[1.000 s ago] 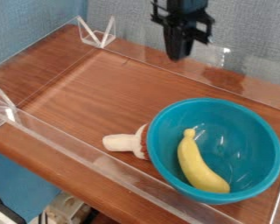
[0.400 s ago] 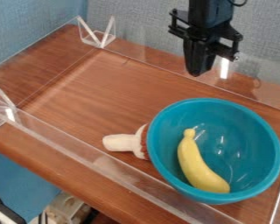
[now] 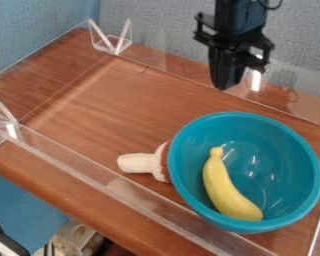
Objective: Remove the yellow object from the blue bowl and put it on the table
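Observation:
The yellow object (image 3: 228,186), a small curved banana, lies inside the blue bowl (image 3: 290,150) along its left inner side. The bowl stands at the right near corner of the wood-grain table (image 3: 109,110). My black gripper (image 3: 228,80) hangs pointing down above the table behind the bowl, well above the rim and apart from the banana. Its fingers are together, shut on nothing.
A cream mushroom-shaped toy (image 3: 144,163) with a reddish part lies against the bowl's left outside wall. Low clear acrylic walls (image 3: 69,165) edge the table, with clear brackets at the far left corner (image 3: 112,38) and the left edge (image 3: 3,125).
The gripper has moved to the right and slightly lower, closer to the bowl. The banana, bowl and toy have not moved.

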`<control>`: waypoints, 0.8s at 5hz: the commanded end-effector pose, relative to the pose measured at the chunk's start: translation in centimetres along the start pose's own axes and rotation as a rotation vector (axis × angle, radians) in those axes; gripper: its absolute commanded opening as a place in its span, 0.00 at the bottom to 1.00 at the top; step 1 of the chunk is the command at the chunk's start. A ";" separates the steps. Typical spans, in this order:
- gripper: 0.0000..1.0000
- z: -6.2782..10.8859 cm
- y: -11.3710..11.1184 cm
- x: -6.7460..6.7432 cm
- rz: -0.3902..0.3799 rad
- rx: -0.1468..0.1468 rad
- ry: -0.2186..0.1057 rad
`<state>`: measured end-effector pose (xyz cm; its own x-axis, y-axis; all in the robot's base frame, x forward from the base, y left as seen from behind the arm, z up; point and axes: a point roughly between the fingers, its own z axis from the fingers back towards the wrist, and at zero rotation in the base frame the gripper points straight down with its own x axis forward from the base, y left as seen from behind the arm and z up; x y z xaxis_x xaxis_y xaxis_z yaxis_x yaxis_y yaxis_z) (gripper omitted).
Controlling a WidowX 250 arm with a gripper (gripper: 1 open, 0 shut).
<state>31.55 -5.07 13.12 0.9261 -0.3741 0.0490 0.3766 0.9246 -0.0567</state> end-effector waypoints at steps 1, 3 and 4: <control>0.00 2.2 -0.7 -0.1 0.032 0.027 -0.078; 0.00 2.5 0.0 -1.5 0.046 0.042 -0.084; 1.00 1.7 -2.0 -3.5 0.133 0.029 -0.077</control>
<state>27.40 -5.43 13.40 0.9677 -0.2421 0.0701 0.2455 0.9684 -0.0448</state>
